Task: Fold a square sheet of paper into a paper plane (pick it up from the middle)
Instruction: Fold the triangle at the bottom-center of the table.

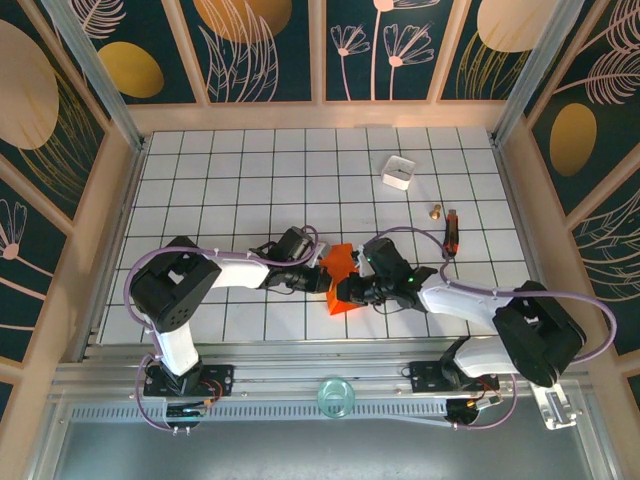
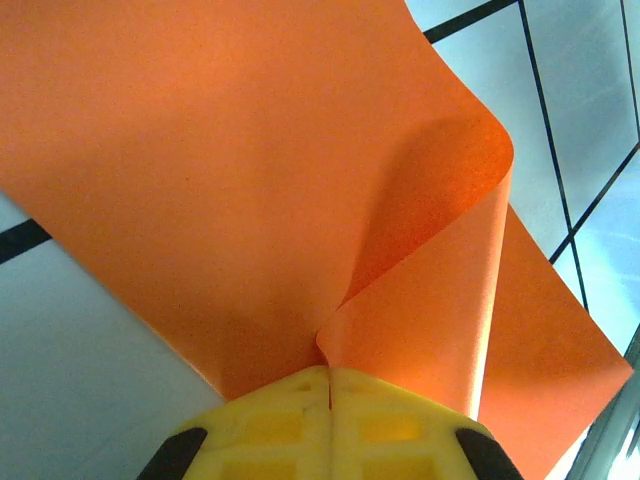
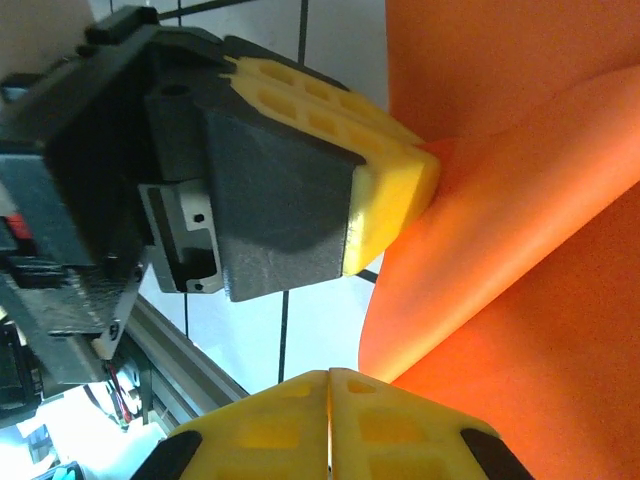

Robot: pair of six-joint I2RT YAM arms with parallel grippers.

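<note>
The square sheet of paper point(image 1: 339, 263) is bright orange-red and stands bunched up off the table between my two grippers. My left gripper point(image 1: 319, 270) comes in from the left and is shut on it. In the left wrist view the yellow fingertips point(image 2: 330, 378) pinch a crease of the sheet point(image 2: 250, 180), and one flap curls over to the right. My right gripper point(image 1: 352, 289) sits just right of the sheet, low down. In the right wrist view its jaws point(image 3: 328, 380) are pressed together, and the paper point(image 3: 520, 250) curves down beside the right fingertip, not visibly between the pads. The left gripper's fingers point(image 3: 392, 190) also show there, clamped on the sheet.
A small white box point(image 1: 398, 172) stands at the back right. A small brass piece point(image 1: 436, 211) and a red-and-black tool point(image 1: 451, 232) lie just beyond my right arm. Wooden walls ring the white grid table point(image 1: 220, 170).
</note>
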